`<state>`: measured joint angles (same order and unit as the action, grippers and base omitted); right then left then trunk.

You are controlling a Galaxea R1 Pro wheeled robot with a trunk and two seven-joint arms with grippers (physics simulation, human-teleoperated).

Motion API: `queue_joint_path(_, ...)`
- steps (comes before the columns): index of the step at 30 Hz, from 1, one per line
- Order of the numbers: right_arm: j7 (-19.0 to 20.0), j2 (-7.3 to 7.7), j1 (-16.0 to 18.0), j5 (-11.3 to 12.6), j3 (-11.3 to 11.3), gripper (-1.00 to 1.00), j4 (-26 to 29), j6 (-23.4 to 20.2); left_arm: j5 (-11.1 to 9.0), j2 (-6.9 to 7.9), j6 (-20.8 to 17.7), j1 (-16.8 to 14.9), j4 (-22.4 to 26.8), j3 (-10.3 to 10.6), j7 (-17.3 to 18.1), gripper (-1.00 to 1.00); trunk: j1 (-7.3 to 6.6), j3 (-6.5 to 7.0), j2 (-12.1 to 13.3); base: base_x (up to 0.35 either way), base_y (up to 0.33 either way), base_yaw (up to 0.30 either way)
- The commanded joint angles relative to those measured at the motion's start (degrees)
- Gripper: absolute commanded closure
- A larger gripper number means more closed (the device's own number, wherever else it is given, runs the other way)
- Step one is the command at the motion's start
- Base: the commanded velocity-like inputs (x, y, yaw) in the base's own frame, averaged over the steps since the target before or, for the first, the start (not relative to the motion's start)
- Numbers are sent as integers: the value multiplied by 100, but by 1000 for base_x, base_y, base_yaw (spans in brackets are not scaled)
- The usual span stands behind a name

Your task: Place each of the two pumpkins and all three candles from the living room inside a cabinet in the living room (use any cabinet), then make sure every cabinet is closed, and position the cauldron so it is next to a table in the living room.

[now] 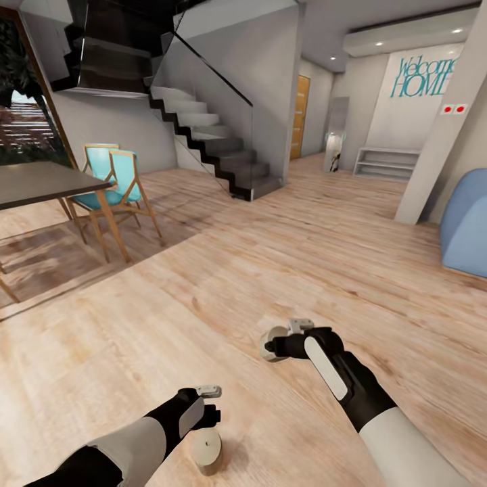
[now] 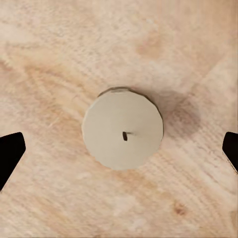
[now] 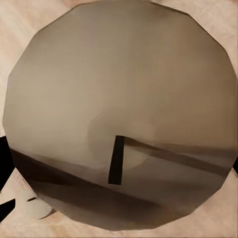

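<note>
Left gripper (image 1: 208,400): poised directly above a candle (image 1: 207,452) standing upright on the wood floor (image 1: 223,270). In the left wrist view its two dark fingertips (image 2: 11,154) sit wide apart at either side, clear of the candle (image 2: 122,128); claw released, gripping nothing. Pale flat top and short dark wick plain; the sides are almost wholly hidden from above.

Right gripper (image 1: 284,343): a second candle (image 1: 273,343) sits at its tip, lifted off the floor and partly masked by the dark fingers. In the right wrist view this candle's top (image 3: 119,99) is pressed close to the lens, wick visible, its rim almost wholly in frame; only slivers of finger show at the margins. Claw clenched on the candle.

First candle (image 3: 33,208), in the right wrist view: small, beyond the held one, on the floor, mostly hidden behind it.

Surroundings, well beyond both claws: dark dining table (image 1: 40,182), cut off at the frame edge; teal chairs (image 1: 111,179); staircase (image 1: 210,145).
</note>
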<state>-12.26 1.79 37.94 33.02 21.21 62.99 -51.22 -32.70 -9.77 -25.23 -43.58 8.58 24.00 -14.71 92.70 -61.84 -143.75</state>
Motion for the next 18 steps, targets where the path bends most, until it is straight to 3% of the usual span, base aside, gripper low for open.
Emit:
queue_joint_path(1, -60, 6, 4, 68, 16, 100, 18, -6, -61, 2, -25, -1, 12, 43, -39, -100, 1, -5, -2, 128, 3, 0)
queue_joint_path(6, -57, 6, 5, 73, 20, 100, 36, -3, -61, 2, -44, -1, 13, 46, -35, -100, 1, -5, -2, 46, 1, 0)
queue_joint_path(18, -57, 6, 4, 73, 22, 100, 38, -4, -61, -7, -70, -1, 4, 52, -32, -100, 32, -271, -18, 2, 0, 0)
